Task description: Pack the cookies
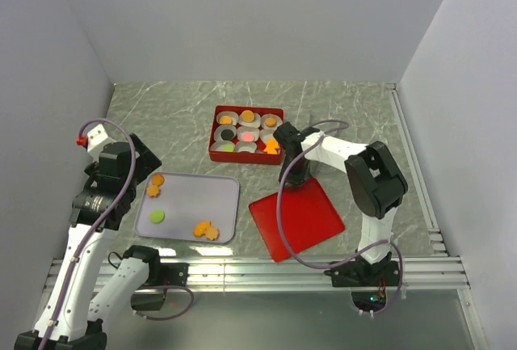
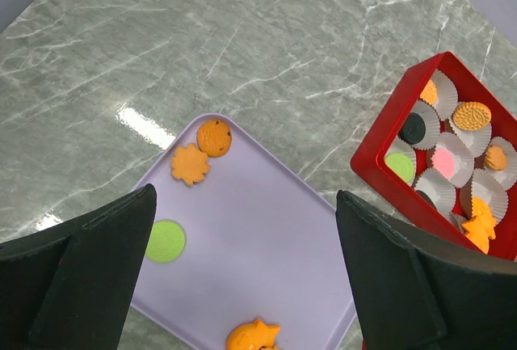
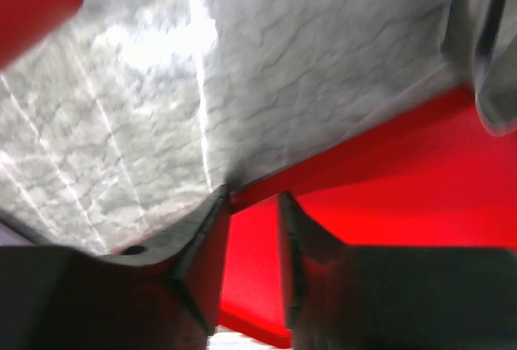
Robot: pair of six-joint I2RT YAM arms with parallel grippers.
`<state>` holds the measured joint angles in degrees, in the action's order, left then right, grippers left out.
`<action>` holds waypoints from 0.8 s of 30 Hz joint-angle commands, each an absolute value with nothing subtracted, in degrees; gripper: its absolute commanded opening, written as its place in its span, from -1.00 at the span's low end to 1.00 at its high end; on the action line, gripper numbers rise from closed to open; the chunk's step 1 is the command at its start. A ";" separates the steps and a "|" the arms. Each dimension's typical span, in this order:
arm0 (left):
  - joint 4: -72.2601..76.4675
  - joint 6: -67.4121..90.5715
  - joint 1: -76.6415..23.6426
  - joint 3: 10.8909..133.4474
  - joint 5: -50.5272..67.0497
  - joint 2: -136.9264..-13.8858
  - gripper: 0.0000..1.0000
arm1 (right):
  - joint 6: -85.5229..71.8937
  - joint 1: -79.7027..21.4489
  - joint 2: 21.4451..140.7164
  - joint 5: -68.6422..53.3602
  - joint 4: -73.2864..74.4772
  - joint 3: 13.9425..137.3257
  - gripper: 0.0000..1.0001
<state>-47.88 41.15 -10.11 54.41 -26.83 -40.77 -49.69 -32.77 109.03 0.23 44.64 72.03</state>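
Loose cookies lie on a lilac tray (image 1: 228,204): a round orange one (image 2: 214,137), an orange flower (image 2: 190,164), a green disc (image 2: 166,241) and an orange pair (image 1: 206,229) at the near edge. More cookies sit in white paper cups inside the red box (image 1: 216,154), among them a pink one (image 2: 446,160) and a black one (image 2: 412,128). My left gripper (image 2: 246,277) hangs wide open above the tray, holding nothing. My right gripper (image 1: 295,179) is down at the far corner of the red lid (image 1: 303,221), its fingers closed in on the lid's rim (image 3: 355,148).
The lid lies on the marble tabletop between the tray and the right arm's base. White walls close in the table on three sides. A metal rail (image 1: 266,269) runs along the near edge.
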 commanded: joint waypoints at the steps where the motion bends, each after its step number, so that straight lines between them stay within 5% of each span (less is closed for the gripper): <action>1: -46.76 40.69 -9.84 54.40 -26.98 -40.87 0.99 | -49.04 -35.15 111.53 0.88 44.82 68.21 -0.42; 8: -46.76 40.69 -9.76 54.32 -26.98 -40.87 0.99 | -50.01 -37.70 106.36 0.18 44.30 65.92 -1.00; 24: -45.18 38.85 -9.67 53.88 -24.35 -39.55 0.99 | -53.26 -39.90 78.50 3.95 55.37 67.23 -1.00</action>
